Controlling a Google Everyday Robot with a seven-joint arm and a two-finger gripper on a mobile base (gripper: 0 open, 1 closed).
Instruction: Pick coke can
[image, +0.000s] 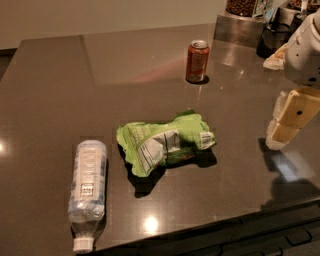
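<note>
- Dark and glossy, the desk (50, 100) fills nearly all of my single camera view, with a pale wall behind its far edge.
- At the far right corner I see a metal box (240, 27) and some dark clutter beside it that I can't identify.
- I see the coke can (197, 61) standing upright on the far part of the desk, right of centre, silver top up, with nothing touching it.
- A crumpled green chip bag (165, 142) lies in the middle of the desk, nearer to me than the can and well apart from it.
- A clear water bottle (88, 192) lies on its side at the near left, with its white cap pointing toward the front edge of the desk.
- The hand (280, 135) hangs at the right edge of the view, pointing down over the desk, with its shadow on the surface just beside it.
- It sits well to the right of the chip bag and nearer to me than the coke can, touching neither.
- The hand is open.
</note>
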